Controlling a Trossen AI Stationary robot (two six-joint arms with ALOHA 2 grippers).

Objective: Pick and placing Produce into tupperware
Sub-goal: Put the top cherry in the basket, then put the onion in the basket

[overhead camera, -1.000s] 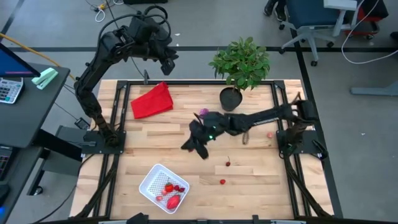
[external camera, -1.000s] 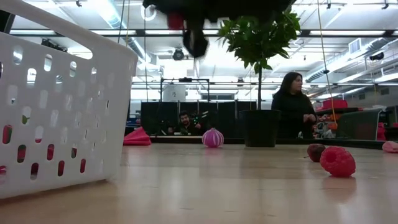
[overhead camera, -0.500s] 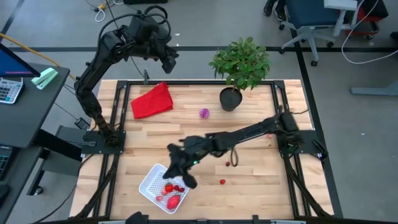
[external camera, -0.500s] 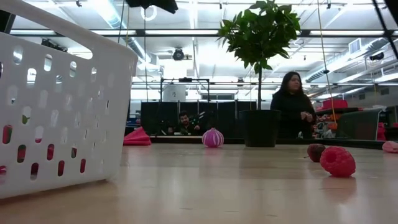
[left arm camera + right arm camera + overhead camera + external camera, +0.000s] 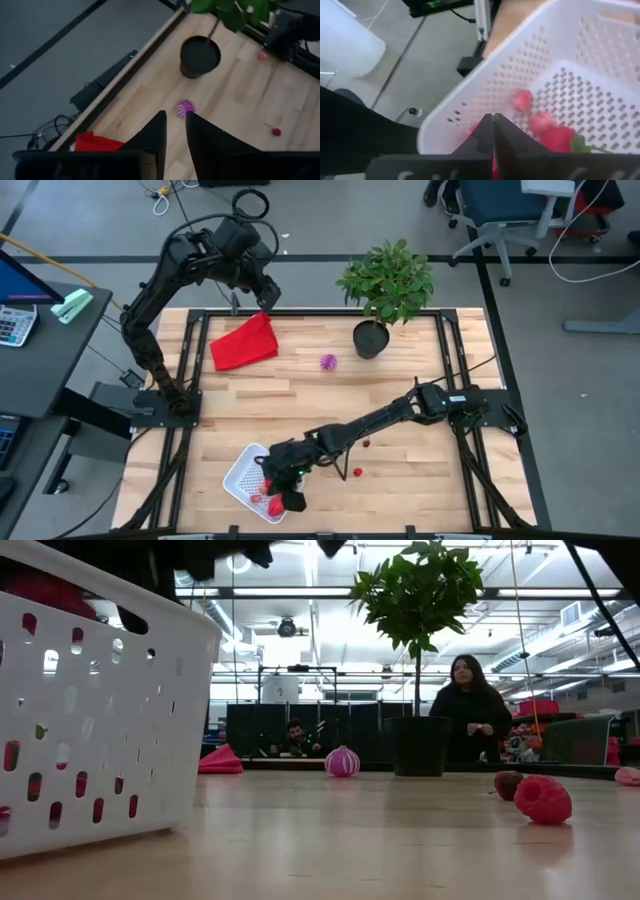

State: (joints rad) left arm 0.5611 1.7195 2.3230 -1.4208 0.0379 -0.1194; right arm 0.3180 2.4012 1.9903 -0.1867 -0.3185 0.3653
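The right gripper is held clenched over the white tupperware (red fruit pieces inside); the left gripper, empty, is slightly parted.

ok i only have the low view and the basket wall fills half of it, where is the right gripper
Observer: The right gripper is over the white container at the table's front, fingers shut. I cannot tell whether it holds anything.
Operator: whats in the container
Observer: Several red fruit pieces lie on its dotted bottom, right under the gripper.
Operator: and the left arm
Observer: The left gripper is raised above the table's back edge by the red cloth, with a narrow empty gap between its fingers, looking toward the purple ball.
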